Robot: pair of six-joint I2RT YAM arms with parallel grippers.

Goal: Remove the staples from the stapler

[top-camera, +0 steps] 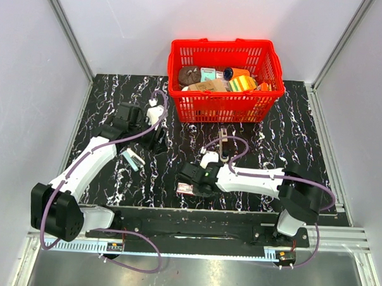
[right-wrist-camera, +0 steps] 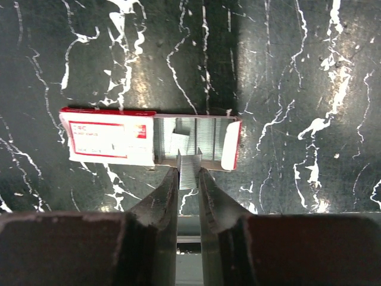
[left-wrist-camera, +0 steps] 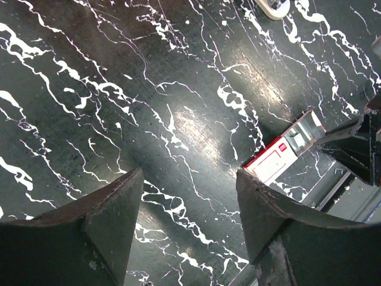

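Observation:
My right gripper (right-wrist-camera: pixel 189 171) is shut on the staples (right-wrist-camera: pixel 189 162), a short silvery strip held just over the near edge of an open red-and-white staple box (right-wrist-camera: pixel 110 140) with more strips in its tray. In the top view that gripper (top-camera: pixel 190 182) is low over the box (top-camera: pixel 185 189). The stapler (top-camera: pixel 224 146), long and thin, lies on the table in front of the red basket. My left gripper (left-wrist-camera: pixel 189 173) is open and empty above bare table, to the left (top-camera: pixel 157 140). The box also shows in the left wrist view (left-wrist-camera: pixel 275 159).
A red basket (top-camera: pixel 225 105) full of assorted items stands at the back centre. A small white-and-teal item (top-camera: pixel 132 159) lies on the black marbled table (top-camera: pixel 292 141) beside the left arm. Grey walls close in both sides.

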